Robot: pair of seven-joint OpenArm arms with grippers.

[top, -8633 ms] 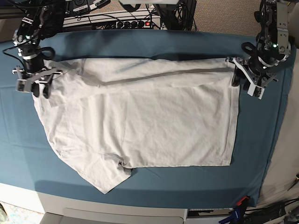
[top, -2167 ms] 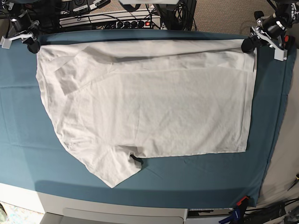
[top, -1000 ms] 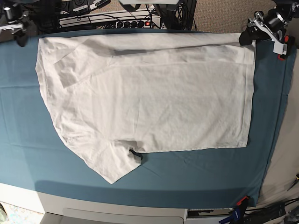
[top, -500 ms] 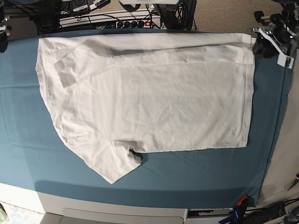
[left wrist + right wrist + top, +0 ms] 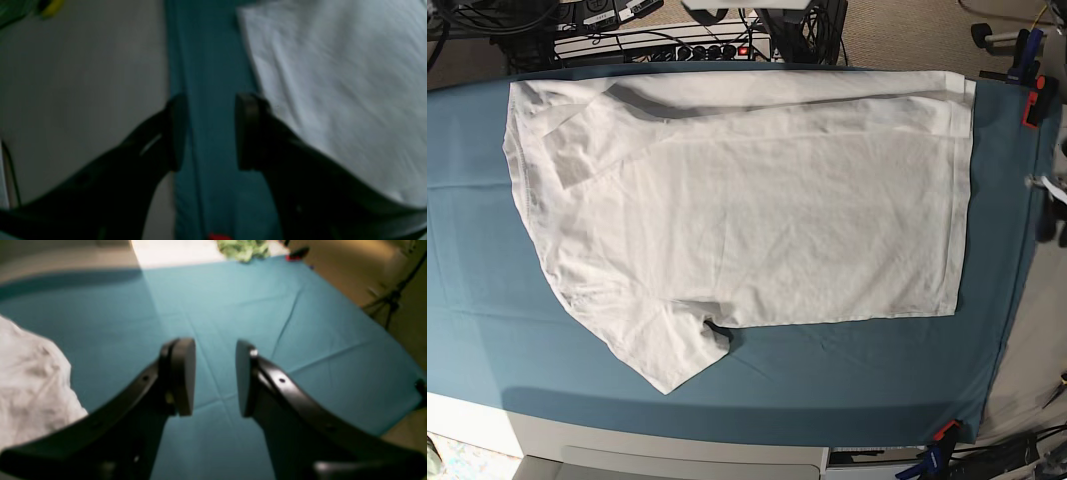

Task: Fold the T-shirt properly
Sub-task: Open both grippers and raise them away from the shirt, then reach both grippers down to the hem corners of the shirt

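Observation:
The white T-shirt [image 5: 747,210] lies spread flat on the teal cloth [image 5: 847,370]. Its hem is at the right, one sleeve [image 5: 662,355] points to the front left and the other sleeve [image 5: 562,150] is folded in at the back left. My left gripper [image 5: 208,133] is open and empty over the teal strip beside the shirt's edge [image 5: 333,83]. Only a blurred part of it shows at the base view's right edge [image 5: 1049,205]. My right gripper [image 5: 213,378] is open and empty above bare teal cloth, with the shirt [image 5: 33,383] to its left. It is out of the base view.
Red clamps [image 5: 1030,103] [image 5: 944,432] hold the cloth at the right edge. Electronics and cables [image 5: 677,40] stand behind the table. The table's white front edge [image 5: 677,450] runs along the bottom. Grey floor [image 5: 83,83] lies beyond the cloth's edge.
Both grippers have let go of the shirt's back corners and moved outward, leaving the base view. The shirt has lain still for the last second.

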